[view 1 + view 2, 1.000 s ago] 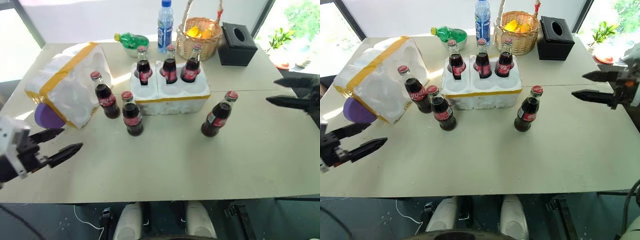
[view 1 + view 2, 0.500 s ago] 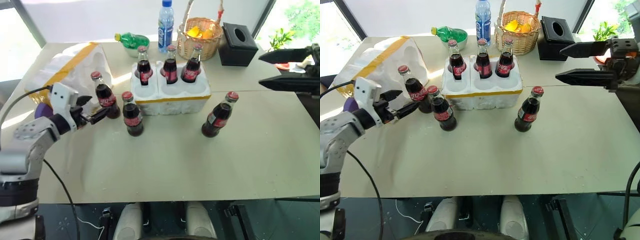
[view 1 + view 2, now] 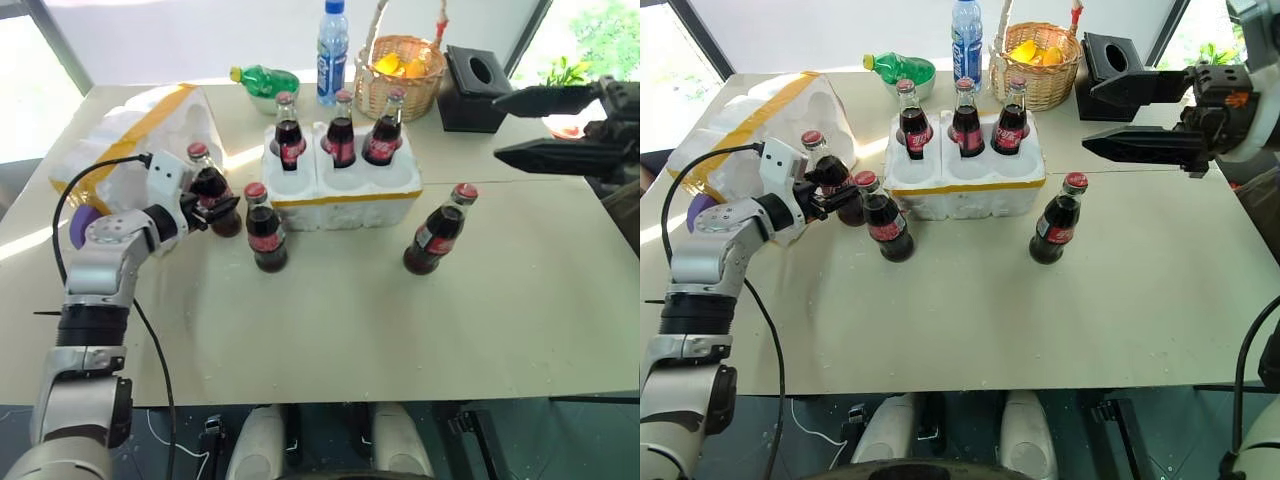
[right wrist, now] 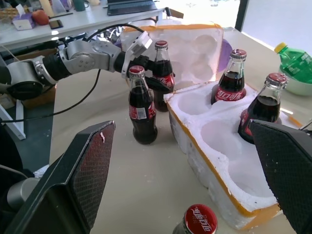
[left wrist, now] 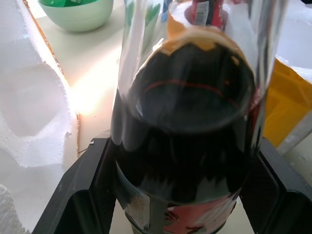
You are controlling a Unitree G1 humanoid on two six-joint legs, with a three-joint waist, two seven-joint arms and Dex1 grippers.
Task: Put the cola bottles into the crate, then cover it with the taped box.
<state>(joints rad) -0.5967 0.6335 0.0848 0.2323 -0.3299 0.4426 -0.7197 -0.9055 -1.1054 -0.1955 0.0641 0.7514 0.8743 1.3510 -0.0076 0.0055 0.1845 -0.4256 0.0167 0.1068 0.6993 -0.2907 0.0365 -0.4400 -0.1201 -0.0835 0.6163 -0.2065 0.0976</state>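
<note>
Nearest you, low in the frame, the table (image 3: 330, 340) lies bare. Just above it, right of centre, one cola bottle (image 3: 436, 232) stands upright and alone; left of centre a second bottle (image 3: 264, 229) stands upright just in front of the crate (image 3: 345, 196). At the left edge, your left gripper (image 3: 215, 207) reaches level to a third bottle (image 3: 207, 185); the wrist view shows its two fingers (image 5: 78, 195) flanking the glass body at the red label, though you cannot tell whether they already pinch it or are merely closing. Behind it, upper left, the taped box (image 3: 135, 160) lies tipped on its side with its hollow facing the bottles. At upper centre, the crate holds three bottles (image 3: 340, 130) in its far wells; the three near wells stand empty. At the upper right edge, your right gripper (image 3: 520, 128) hangs spread wide, holding nothing. My judgement: the bottles are heavy for their size, rigid, smooth and breakable, and top-heavy when nudged, so grasp the body at or just above the label and keep it upright; the foam is light and dents easily.
</note>
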